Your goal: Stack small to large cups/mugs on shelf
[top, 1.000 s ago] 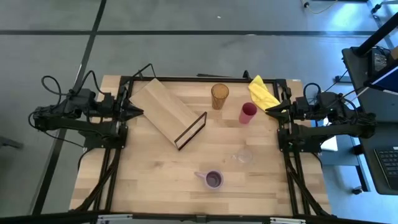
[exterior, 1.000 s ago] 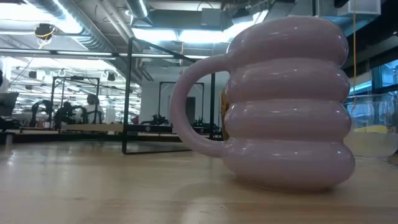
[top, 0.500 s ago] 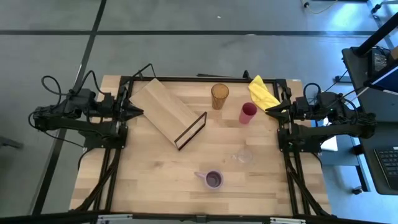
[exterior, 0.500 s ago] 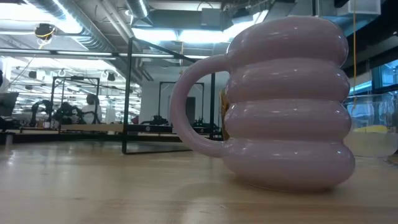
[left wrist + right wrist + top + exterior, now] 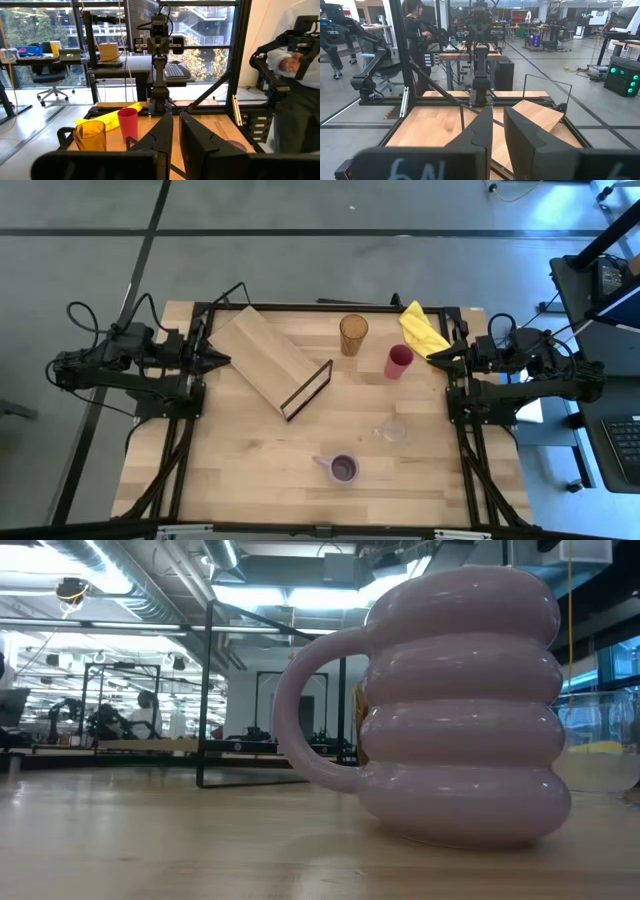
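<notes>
Evidently nothing is started: the left end effector [image 5: 222, 361] and right end effector [image 5: 432, 355] wait at the tabletop [image 5: 250, 460] edges, slightly parted, grasping nothing; the amber tumbler [image 5: 353, 334], red cup [image 5: 398, 361], clear glass [image 5: 392, 430] and purple mug [image 5: 343, 469] stand apart, off the shelf [image 5: 262, 355].

Amber tumbler [image 5: 353, 334], red cup [image 5: 398, 361], purple mug [image 5: 343, 469], clear glass [image 5: 392, 430], yellow cloth [image 5: 422, 330], light-brown shelf [image 5: 262, 353] with black wire frame.

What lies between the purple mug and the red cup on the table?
In the high view, the small clear glass sits roughly between the purple mug and the red cup; otherwise only bare tabletop.
</notes>
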`<state>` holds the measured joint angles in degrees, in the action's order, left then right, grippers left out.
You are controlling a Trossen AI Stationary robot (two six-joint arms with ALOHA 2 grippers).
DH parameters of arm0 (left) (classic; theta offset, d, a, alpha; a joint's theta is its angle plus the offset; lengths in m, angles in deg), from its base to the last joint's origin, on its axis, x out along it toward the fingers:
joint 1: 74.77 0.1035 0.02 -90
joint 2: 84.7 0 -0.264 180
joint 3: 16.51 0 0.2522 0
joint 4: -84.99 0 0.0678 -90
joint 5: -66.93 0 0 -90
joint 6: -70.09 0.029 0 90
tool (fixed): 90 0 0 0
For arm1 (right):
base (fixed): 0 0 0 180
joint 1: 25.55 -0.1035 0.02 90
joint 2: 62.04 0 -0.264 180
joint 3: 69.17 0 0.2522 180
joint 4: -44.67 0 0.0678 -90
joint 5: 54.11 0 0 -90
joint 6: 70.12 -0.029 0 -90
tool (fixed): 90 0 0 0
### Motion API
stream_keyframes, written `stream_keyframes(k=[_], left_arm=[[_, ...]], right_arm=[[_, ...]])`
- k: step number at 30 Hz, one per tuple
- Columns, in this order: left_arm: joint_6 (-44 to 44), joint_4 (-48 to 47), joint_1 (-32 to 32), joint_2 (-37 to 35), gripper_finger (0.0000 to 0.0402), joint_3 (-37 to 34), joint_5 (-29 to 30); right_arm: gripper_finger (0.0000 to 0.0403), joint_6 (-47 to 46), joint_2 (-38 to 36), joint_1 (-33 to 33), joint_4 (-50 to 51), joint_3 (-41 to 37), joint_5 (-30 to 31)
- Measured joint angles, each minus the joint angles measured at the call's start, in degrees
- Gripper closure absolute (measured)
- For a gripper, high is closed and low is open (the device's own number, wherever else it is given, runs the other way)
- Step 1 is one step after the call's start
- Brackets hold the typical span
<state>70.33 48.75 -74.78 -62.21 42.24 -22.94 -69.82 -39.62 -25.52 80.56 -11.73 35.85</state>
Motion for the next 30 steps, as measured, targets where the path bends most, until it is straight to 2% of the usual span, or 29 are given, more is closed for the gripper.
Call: stream_keyframes(k=[12,20,30], left_arm=[[-0.01,0.0,-0.02,0.01,0.0374,0.0,0.01],[-0.01,0.0,-0.01,-0.01,0.0374,0.0,-0.01],[-0.01,0.0,-0.02,-0.01,0.0374,0.0,-0.01]], right_arm=[[0.0353,-0.25,-0.01,0.0,-2.08,0.0,-0.01],[0.0353,-12.78,-0.04,0.04,-5.97,-0.02,1.11],[0.0353,-13.33,-0.07,0.04,-6.05,-0.02,1.01]])
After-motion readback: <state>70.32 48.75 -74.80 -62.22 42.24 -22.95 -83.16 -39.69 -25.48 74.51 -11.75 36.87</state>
